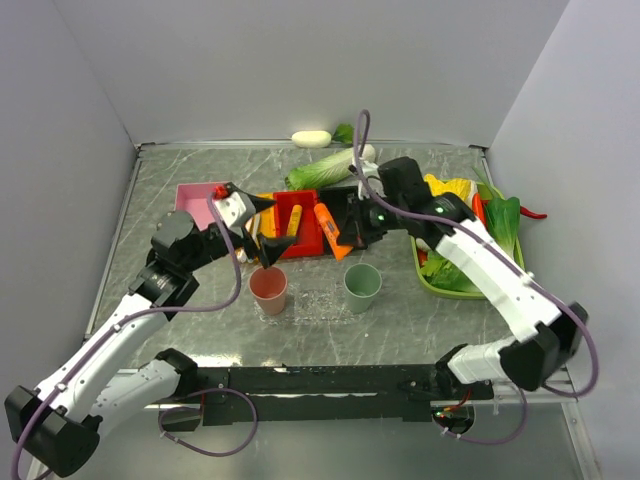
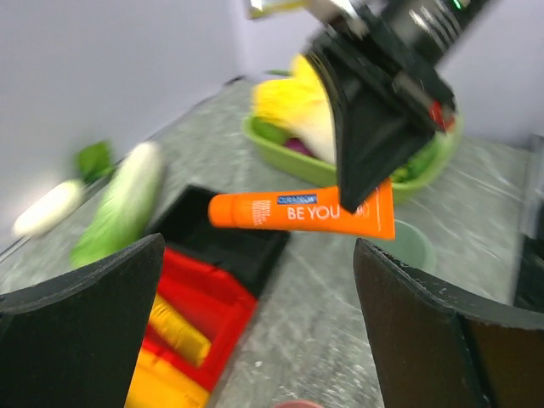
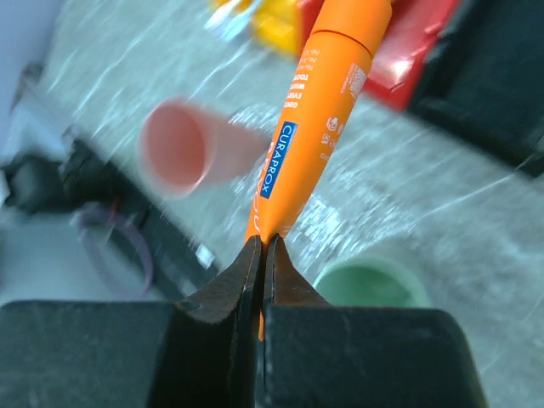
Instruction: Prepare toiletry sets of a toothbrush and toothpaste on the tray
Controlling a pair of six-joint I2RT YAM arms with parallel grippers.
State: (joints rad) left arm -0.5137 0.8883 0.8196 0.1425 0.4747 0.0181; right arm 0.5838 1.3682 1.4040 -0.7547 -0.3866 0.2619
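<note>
My right gripper (image 3: 262,242) is shut on the flat end of an orange toothpaste tube (image 3: 314,110), held in the air over the bins' front edge (image 1: 330,232). The left wrist view shows the same tube (image 2: 306,211) hanging from the right gripper's black fingers (image 2: 365,144). A yellow-orange toothpaste tube (image 1: 292,222) lies in the red bin (image 1: 305,240). My left gripper (image 1: 265,240) stands open to the left of the orange tube, nothing between its fingers (image 2: 85,323). The clear tray (image 1: 318,298) shows faintly between the two cups. Toothbrushes can be made out in the yellow bin, partly hidden.
A pink cup (image 1: 268,290) and a green cup (image 1: 362,287) stand in front of the bins. A pink bin (image 1: 195,195), a yellow bin (image 2: 161,382) and a black bin (image 2: 229,238) flank the red one. A green vegetable tray (image 1: 450,275) sits at the right.
</note>
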